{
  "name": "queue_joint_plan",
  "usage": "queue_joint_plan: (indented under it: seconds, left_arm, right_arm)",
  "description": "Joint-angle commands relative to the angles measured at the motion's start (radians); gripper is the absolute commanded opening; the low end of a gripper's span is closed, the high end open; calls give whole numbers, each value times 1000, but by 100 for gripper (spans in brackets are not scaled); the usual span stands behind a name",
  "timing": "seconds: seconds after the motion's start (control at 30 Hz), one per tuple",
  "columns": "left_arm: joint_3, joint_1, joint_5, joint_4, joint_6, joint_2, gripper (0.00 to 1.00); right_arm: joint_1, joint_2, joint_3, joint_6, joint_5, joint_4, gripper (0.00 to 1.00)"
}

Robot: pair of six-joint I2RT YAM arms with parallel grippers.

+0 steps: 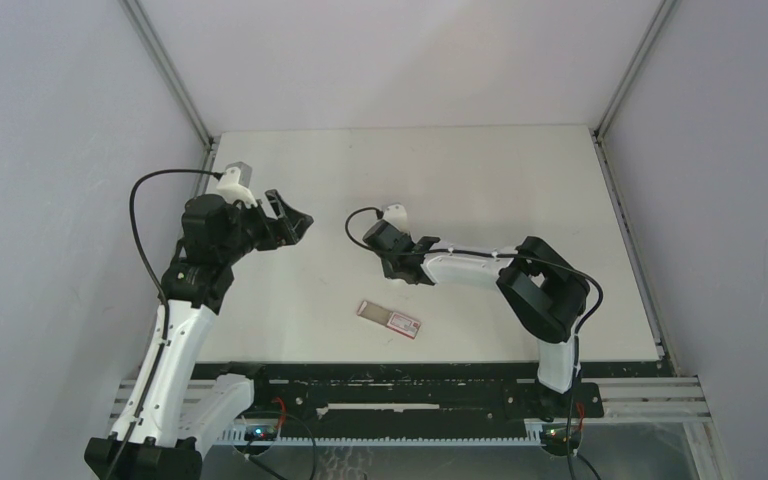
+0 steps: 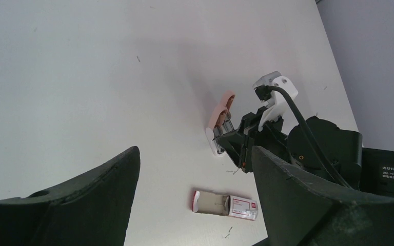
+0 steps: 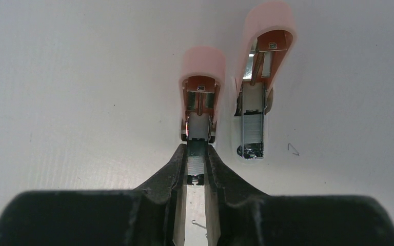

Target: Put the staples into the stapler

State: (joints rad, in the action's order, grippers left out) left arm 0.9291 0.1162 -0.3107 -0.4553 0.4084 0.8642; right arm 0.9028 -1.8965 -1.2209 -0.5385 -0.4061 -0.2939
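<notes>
Fingers of the right gripper (image 3: 197, 154) are closed tight on the narrow metal channel of the stapler (image 3: 201, 72), just below its rounded pink cap. Just beside it, on the right, is a second pink-capped part (image 3: 268, 31), a little tilted, with its own metal channel and a grey strip inside. I cannot tell whether the two parts are joined. Both rest on the white table (image 1: 560, 200). The left gripper (image 2: 194, 154) hangs above the table, well apart from the stapler. Its two black fingers (image 2: 82, 205) stand wide apart and nothing is between them. The pack of staples (image 1: 388, 317), a flat pink-red box with a white label patch, lies flat on the table between the two arms. It is toward the near edge, close to the right gripper but not touching it. In the left wrist view one end of the box shows grey inside. A few small bent wire bits (image 3: 293, 148) lie loose on the table near the stapler.
</notes>
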Motion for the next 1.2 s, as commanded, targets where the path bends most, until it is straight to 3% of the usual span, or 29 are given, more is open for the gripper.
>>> queue_joint_plan:
  seconds: [0.0, 0.67, 1.17]
  left_arm:
    - [-23, -9, -27, 39, 10, 2, 84]
    - [-26, -15, -39, 44, 15, 4, 83]
    - [-33, -15, -45, 49, 17, 2, 83]
  right_arm:
    - [-2, -13, -41, 11, -22, 27, 12]
    - [-3, -1, -42, -8, -23, 21, 12]
    - [-40, 59, -18, 67, 91, 13, 12]
